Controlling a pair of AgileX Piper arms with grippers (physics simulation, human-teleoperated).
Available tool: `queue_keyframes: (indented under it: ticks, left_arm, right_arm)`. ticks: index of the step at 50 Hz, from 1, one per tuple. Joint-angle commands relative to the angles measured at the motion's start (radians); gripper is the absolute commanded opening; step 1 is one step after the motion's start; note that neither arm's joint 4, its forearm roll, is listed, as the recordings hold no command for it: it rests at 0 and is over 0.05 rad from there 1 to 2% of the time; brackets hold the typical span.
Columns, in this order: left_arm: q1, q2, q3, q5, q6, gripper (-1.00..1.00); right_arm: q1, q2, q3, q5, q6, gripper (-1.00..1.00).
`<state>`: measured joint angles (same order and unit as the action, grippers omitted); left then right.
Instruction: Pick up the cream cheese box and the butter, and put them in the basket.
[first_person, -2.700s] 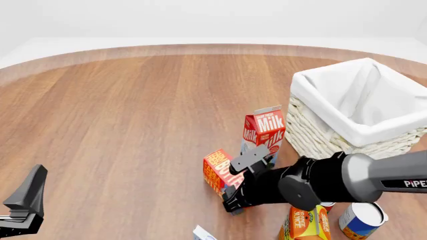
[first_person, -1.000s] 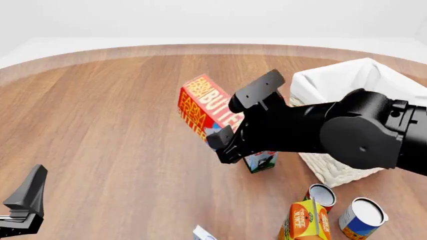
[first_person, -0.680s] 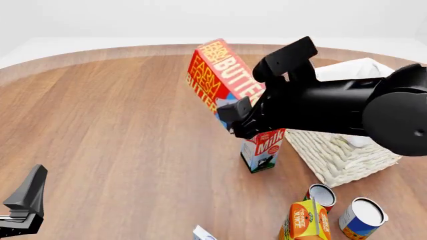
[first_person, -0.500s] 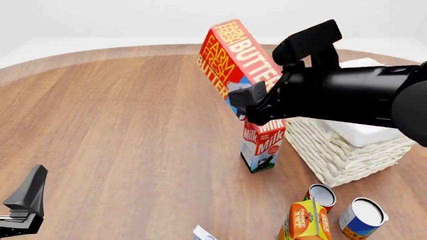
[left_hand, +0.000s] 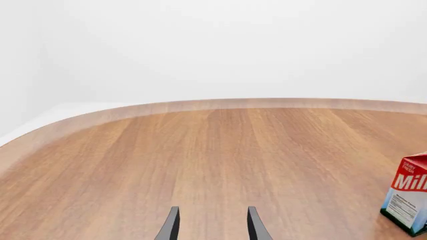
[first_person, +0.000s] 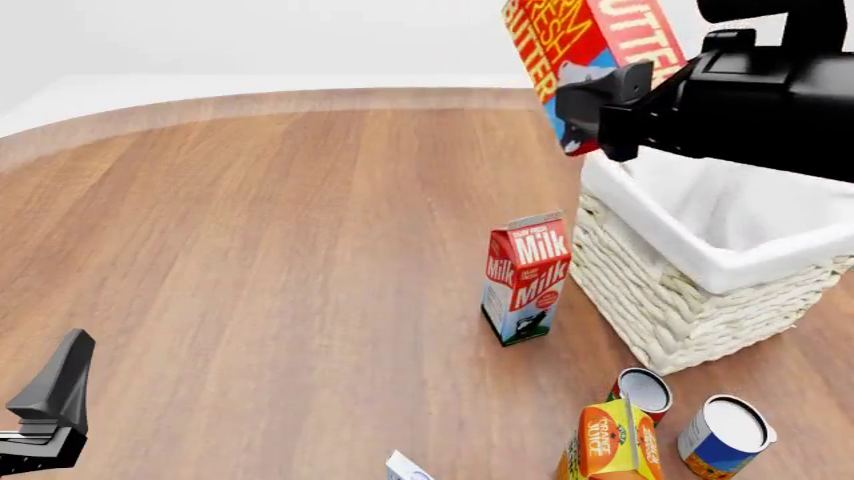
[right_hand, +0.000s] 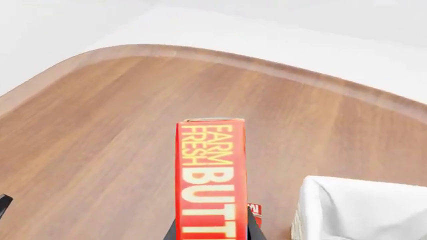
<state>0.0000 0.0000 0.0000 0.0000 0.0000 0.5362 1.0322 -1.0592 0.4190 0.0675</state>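
Note:
High over the table's right side, my right gripper (first_person: 603, 102) is shut on the butter (first_person: 577, 38), a red and orange box held tilted just left of the basket (first_person: 694, 262) and above its near-left rim. From the right wrist, the butter (right_hand: 210, 175) stands between the fingers, with the basket's cloth rim (right_hand: 360, 197) beside it. Only a white and pale-blue corner of the cream cheese box (first_person: 404, 467) shows at the bottom edge. My left gripper (first_person: 51, 405) rests low at the bottom left; its fingers (left_hand: 172, 226) stand apart with nothing between them.
A red-and-white milk carton (first_person: 525, 275) stands just left of the basket, also seen from the left wrist as the milk carton (left_hand: 408, 200). An orange juice carton (first_person: 614, 445) and two cans (first_person: 645, 390) (first_person: 725, 435) stand in front of the basket.
My right gripper has lifted the butter from the table beside the milk carton, up and to the right, until it hangs by the basket's rim. The left arm has not moved.

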Motion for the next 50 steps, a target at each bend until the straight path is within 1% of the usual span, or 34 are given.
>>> queue_keyframes:
  ticks: [1, 3, 5, 9, 15, 18, 20, 22, 24, 26, 27, 28, 29, 30, 32, 38, 42, 43, 44, 45, 50]
  left_arm:
    - [0.0, 0.0, 0.0, 0.0, 0.0, 1.0]
    - [0.0, 0.0, 0.0, 0.0, 0.0, 1.0]
    - [0.0, 0.0, 0.0, 0.0, 0.0, 1.0]
    - [0.0, 0.0, 0.0, 0.0, 0.0, 1.0]
    - [0.0, 0.0, 0.0, 0.0, 0.0, 1.0]
    - [0.0, 0.0, 0.0, 0.0, 0.0, 1.0]
    - [0.0, 0.0, 0.0, 0.0, 0.0, 1.0]
    - [0.0, 0.0, 0.0, 0.0, 0.0, 1.0]
    - [0.0, 0.0, 0.0, 0.0, 0.0, 1.0]
    - [0.0, 0.0, 0.0, 0.0, 0.0, 1.0]
    - [0.0, 0.0, 0.0, 0.0, 0.0, 1.0]
    - [0.0, 0.0, 0.0, 0.0, 0.0, 1.0]
    - [0.0, 0.0, 0.0, 0.0, 0.0, 1.0]
    - [0.0, 0.0, 0.0, 0.0, 0.0, 1.0]
    - [0.0, 0.0, 0.0, 0.0, 0.0, 1.0]
    - [0.0, 0.0, 0.0, 0.0, 0.0, 1.0]
    - [0.0, 0.0, 0.0, 0.0, 0.0, 1.0]
    - [0.0, 0.0, 0.0, 0.0, 0.0, 1.0]
    - [0.0, 0.0, 0.0, 0.0, 0.0, 1.0]
    - [0.0, 0.0, 0.0, 0.0, 0.0, 1.0]
    - [0.0, 0.0, 0.0, 0.0, 0.0, 1.0]
  right_arm:
    - [-0.09, -0.059, -0.016, -0.01, 0.039, -1.0]
    - [-0.108, -0.065, -0.006, -0.019, 0.045, -1.0]
    - [-0.121, -0.073, 0.029, -0.05, 0.052, -1.0]
    - [-0.157, -0.078, 0.041, -0.066, 0.063, -1.0]
    - [-0.198, -0.103, 0.034, -0.052, 0.078, -1.0]
    - [-0.23, -0.116, 0.025, -0.043, 0.097, -1.0]
    - [-0.255, -0.121, 0.029, -0.044, 0.123, -1.0]
    - [-0.262, -0.125, 0.037, -0.045, 0.122, -1.0]
    - [-0.277, -0.125, 0.044, -0.048, 0.147, -1.0]
    - [-0.287, -0.126, 0.048, -0.05, 0.15, -1.0]
    - [-0.315, -0.123, 0.053, -0.051, 0.205, -1.0]
    - [-0.324, -0.122, 0.055, -0.052, 0.23, -1.0]
    - [-0.324, -0.122, 0.056, -0.052, 0.23, -1.0]
    - [-0.343, -0.121, 0.07, -0.06, 0.314, -1.0]
    - [-0.345, -0.126, 0.067, -0.055, 0.294, -1.0]
    - [-0.372, -0.12, 0.064, -0.056, 0.308, -1.0]
    - [-0.374, -0.116, 0.064, -0.053, 0.323, -1.0]
    - [-0.376, -0.11, 0.063, -0.05, 0.34, -1.0]
    - [-0.379, -0.103, 0.057, -0.048, 0.341, -1.0]
    - [-0.379, -0.1, 0.059, -0.049, 0.356, -1.0]
    - [-0.379, -0.096, 0.068, -0.054, 0.366, -1.0]
